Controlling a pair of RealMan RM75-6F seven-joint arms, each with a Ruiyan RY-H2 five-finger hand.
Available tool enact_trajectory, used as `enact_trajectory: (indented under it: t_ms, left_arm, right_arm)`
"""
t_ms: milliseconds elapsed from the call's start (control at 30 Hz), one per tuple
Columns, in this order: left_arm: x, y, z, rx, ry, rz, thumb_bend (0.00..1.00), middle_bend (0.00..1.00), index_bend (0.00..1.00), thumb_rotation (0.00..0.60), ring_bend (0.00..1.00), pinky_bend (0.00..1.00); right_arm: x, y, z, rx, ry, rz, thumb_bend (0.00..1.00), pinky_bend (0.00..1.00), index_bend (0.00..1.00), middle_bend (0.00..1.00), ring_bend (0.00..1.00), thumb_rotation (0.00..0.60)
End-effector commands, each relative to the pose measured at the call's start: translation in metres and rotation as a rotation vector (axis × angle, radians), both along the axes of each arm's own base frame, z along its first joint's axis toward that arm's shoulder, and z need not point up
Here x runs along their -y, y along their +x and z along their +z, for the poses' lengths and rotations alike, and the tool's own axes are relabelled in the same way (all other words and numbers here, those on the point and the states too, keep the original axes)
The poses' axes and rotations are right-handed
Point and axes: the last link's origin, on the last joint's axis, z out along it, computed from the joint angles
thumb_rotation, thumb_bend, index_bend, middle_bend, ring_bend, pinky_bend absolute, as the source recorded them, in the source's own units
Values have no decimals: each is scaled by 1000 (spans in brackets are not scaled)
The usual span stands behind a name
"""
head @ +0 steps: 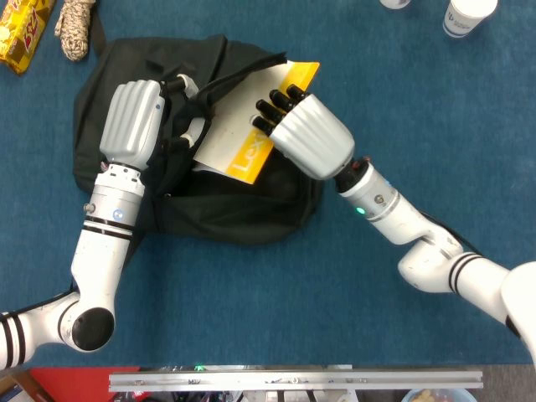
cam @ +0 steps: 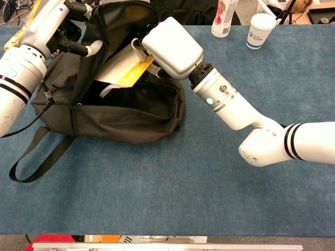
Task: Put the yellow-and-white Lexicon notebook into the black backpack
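The black backpack (head: 226, 205) (cam: 125, 117) lies on the blue table with its mouth wide. My left hand (head: 134, 121) (cam: 49, 23) grips the upper flap and holds it up. My right hand (head: 306, 134) (cam: 167, 47) holds the yellow-and-white Lexicon notebook (head: 239, 134) (cam: 123, 68) by its yellow spine edge. The notebook hangs tilted over the opening, its left part inside the mouth under the flap. The pages droop a little at the lower edge.
A paper cup (head: 465, 17) (cam: 260, 29) and a printed can (cam: 224, 15) stand at the far right. A yellow snack packet (head: 21, 33) and a rope ball (head: 75, 29) lie far left. A backpack strap (cam: 31, 162) loops toward the front.
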Motion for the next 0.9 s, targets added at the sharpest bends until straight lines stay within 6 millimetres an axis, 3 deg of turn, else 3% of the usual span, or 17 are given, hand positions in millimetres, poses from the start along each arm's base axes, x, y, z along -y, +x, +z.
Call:
enact_trajectory:
  t_ms: [33, 333, 900]
  left_arm:
    - [0, 0, 0, 0, 1, 0, 400, 986, 818, 600, 946, 1000]
    - [0, 2, 1, 7, 3, 1, 400, 987, 818, 600, 946, 1000]
    - [1, 2, 6, 11, 0, 7, 400, 989, 818, 600, 946, 1000]
  right_arm:
    - [0, 5, -1, 7, -1, 16, 482, 659, 794, 612, 524, 600]
    - [-4, 19, -2, 25, -4, 54, 482, 658, 794, 612, 524, 600]
    - [-6, 6, -27, -56, 46, 8, 484, 658, 795, 612, 524, 600]
